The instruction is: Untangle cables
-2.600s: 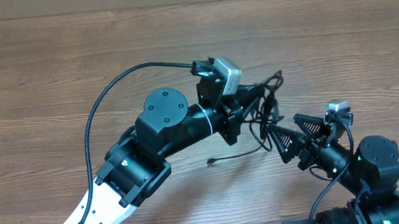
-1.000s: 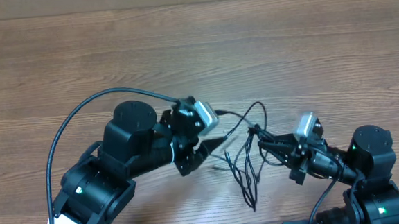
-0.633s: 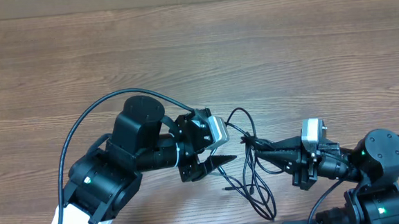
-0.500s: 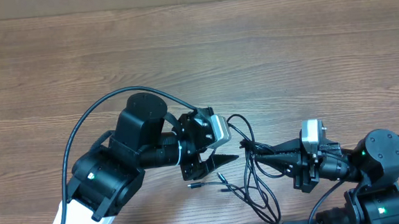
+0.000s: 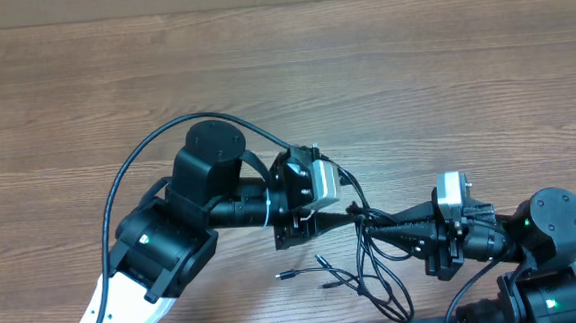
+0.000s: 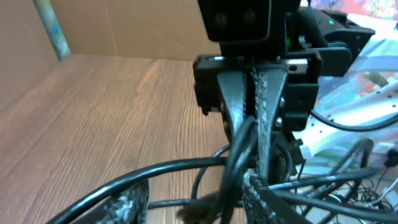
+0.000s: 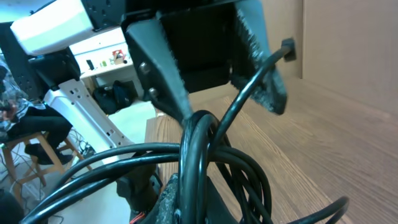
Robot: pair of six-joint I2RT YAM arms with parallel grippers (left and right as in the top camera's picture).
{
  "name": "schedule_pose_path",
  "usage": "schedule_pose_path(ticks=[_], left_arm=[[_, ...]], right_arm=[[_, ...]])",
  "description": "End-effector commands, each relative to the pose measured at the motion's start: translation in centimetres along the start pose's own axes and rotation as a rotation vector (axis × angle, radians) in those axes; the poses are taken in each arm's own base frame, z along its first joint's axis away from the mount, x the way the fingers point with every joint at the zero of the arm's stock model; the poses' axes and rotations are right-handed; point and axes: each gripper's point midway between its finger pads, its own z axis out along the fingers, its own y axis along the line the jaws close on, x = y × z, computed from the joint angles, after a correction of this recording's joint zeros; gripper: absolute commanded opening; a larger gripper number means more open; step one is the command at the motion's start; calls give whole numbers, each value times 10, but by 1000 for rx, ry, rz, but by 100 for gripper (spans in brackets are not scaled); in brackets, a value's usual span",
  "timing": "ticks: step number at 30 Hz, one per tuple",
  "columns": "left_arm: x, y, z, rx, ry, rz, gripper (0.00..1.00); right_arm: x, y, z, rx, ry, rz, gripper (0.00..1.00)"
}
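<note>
The wooden table [image 5: 463,71] is not the hazard here. The danger is that the two arms meet nearly nose to nose above its near edge. The left arm [image 5: 173,239] and right arm [image 5: 547,226] reach toward each other, so a small overshoot by either could knock finger against finger.

The right gripper [image 5: 367,224] is clamped tight on the cables [image 5: 380,276] at their knotted part, just beside the left gripper [image 5: 333,217]. The left gripper's jaws stand apart, with cords running between them and nothing pinched.

- If the left jaws close where they are, they may catch several strands at once. Pulling would then likely tighten the knot rather than free it.
- A cord crosses one left finger in the right wrist view and could snag there as the arm draws back.
- The thin strands could slip out of the right grip under a hard tug.
- The loose loops hang in the air above the table, and their small plug ends [image 5: 283,276] lie well left of them — a plug could hook in a loop.

No brand, label or writing can be read. Only green lights show on the arms.
</note>
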Motion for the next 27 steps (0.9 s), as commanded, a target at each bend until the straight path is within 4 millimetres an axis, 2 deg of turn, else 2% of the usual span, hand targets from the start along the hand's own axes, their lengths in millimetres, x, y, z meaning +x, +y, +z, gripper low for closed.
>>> schedule_pose_path(ticks=[1,5,11,14,16,18,21,27], left_arm=[[-1,6,7,24,-6,-65,41],[7,12,19,41,14,-135,32],[8,10,22,56,17,-135,31],[5,11,22,53,5,-121,30],[-5,7,22,81,-34,-89,26],[-12,1,26,101,-54,-64,30],[-8,-1,37,91,-30,-63,38],[-5,-5,45,109,-20,-44,38]], right_arm=[[-4,6,0,-24,-3,-13,4],[-4,6,0,-23,-3,-13,5],[-4,6,0,-19,-4,-1,7],[-5,6,0,-19,-6,2,7],[-5,6,0,-19,-6,2,8],[-5,6,0,-19,-6,2,8],[-5,6,0,-20,-6,6,8],[-6,7,0,-29,-8,17,8]])
